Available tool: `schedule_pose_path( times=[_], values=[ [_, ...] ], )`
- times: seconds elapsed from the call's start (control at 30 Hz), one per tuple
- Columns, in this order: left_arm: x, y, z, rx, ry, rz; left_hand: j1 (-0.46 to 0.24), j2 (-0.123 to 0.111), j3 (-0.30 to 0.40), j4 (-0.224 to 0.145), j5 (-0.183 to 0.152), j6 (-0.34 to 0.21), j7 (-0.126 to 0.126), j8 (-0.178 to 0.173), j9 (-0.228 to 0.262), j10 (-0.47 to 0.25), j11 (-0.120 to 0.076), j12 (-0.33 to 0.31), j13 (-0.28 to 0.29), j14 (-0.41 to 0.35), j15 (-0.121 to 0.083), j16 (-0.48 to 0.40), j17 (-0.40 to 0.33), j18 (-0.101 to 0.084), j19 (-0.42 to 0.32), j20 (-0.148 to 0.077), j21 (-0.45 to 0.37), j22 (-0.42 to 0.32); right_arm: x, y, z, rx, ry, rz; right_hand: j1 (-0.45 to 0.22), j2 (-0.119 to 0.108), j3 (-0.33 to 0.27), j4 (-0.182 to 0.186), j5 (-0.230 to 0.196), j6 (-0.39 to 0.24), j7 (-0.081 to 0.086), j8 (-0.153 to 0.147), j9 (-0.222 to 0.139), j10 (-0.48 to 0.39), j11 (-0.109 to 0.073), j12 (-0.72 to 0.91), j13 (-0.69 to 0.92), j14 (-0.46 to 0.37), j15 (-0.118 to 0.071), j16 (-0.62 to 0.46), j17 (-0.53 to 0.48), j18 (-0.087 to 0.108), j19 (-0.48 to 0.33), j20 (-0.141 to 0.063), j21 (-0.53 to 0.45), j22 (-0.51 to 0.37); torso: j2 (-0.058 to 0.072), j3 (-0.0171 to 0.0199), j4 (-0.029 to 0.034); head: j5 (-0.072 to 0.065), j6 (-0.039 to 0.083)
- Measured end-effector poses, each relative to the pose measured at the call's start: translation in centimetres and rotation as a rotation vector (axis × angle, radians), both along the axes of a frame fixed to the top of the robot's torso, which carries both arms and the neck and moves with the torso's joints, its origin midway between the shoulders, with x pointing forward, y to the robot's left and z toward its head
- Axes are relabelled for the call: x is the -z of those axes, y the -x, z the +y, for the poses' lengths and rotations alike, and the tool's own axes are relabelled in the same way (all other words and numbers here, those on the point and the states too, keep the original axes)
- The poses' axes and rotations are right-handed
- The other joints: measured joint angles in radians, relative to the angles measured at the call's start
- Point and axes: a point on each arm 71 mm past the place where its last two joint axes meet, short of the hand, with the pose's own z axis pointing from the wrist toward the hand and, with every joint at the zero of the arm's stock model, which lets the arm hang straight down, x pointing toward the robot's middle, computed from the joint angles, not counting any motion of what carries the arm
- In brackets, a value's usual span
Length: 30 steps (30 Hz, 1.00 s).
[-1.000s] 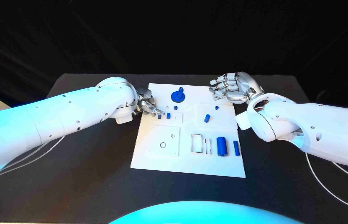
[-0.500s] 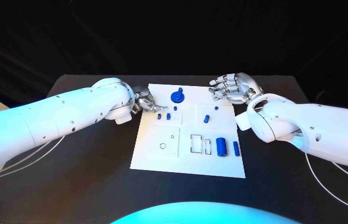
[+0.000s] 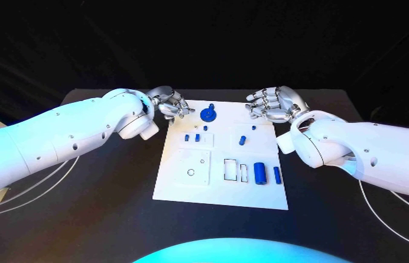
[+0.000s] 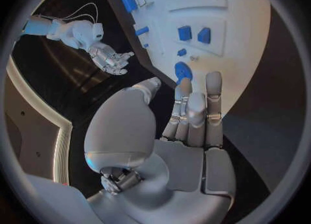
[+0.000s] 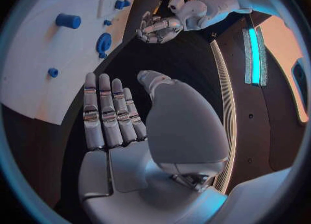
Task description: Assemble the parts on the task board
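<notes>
1. We see the task board [image 3: 183, 187] lying flat in the middle of the bench [image 3: 102, 216], with small blue parts on it: a round knob-like part [image 3: 208, 113] near its far edge, two short pegs [image 3: 192, 137] left of centre, a small peg [image 3: 244, 138] to their right, and two longer blocks [image 3: 266, 173] on its right side.
2. Our left hand [image 3: 171, 106] hovers at the board's far left corner, fingers apart and holding nothing.
3. Our right hand [image 3: 271, 104] hovers at the far right corner, fingers together and nearly straight, also holding nothing.
4. We judge the parts to be light, rigid, smooth plastic, likely to slip or tip.
5. We would pinch a peg by its sides and the longer blocks across their narrow width.
</notes>
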Motion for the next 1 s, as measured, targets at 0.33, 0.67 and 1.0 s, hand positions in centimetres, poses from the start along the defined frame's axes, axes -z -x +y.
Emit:
schedule_pose_path(
  times=[0.33, 0.67, 1.0],
  values=[
    [-0.5, 0.5, -4.3, 0.231, -0.063, -0.233, 0.12, -0.059, 0.156, -0.132, -0.006, -0.056, -0.004, -0.073, -0.116, -0.144, 0.038, -0.182, -0.153, -0.198, 0.032, -0.173, -0.226, 0.0, -0.084, 0.024, -0.065, -0.028, 0.0, -0.1, -0.1, 0.003, 0.003, -0.002, 0.0, 0.0, 0.019, -0.019, 0.004, 0.033, 0.004, 0.008, -0.002, 0.02, -0.02, 0.008, -0.013, 0.006, -0.006, -0.008, -0.002, 0.0, 0.006, -0.006, 0.0, -0.025, 0.001, -0.0018, -0.0011, 0.0, 0.007],
    [0.5, 0.1, -6.4, 0.373, -0.227, -0.358, 0.089, -0.073, 0.149, -0.148, -0.015, -0.03, -0.001, -0.077, -0.156, -0.125, 0.034, -0.188, -0.182, -0.171, 0.028, -0.143, -0.238, 0.0, -0.077, 0.025, -0.053, -0.024, 0.0, -0.1, 0.0, -0.003, 0.005, -0.006, 0.0, 0.0, 0.022, -0.022, 0.004, 0.034, 0.005, 0.008, -0.005, 0.022, -0.021, 0.0, -0.014, 0.009, -0.009, -0.008, -0.002, 0.0, 0.008, -0.008, 0.0, -0.03, 0.002, -0.0017, -0.0013, -0.002, 0.012],
    [1.7, -0.4, -7.0, 0.436, -0.347, -0.366, 0.055, -0.08, 0.119, -0.144, -0.015, 0.005, 0.0, -0.085, -0.191, -0.095, 0.022, -0.152, -0.182, -0.142, 0.023, -0.054, -0.209, -0.001, -0.055, 0.024, -0.045, -0.021, 0.0, -0.1, 0.3, -0.008, 0.004, -0.008, 0.0, 0.0, 0.025, -0.02, 0.004, 0.034, 0.005, 0.008, -0.007, 0.025, -0.018, -0.004, -0.015, 0.009, -0.009, -0.012, -0.002, 0.0, 0.008, -0.008, 0.0, -0.033, 0.002, -0.0017, -0.0013, -0.008, 0.011]
  ],
)
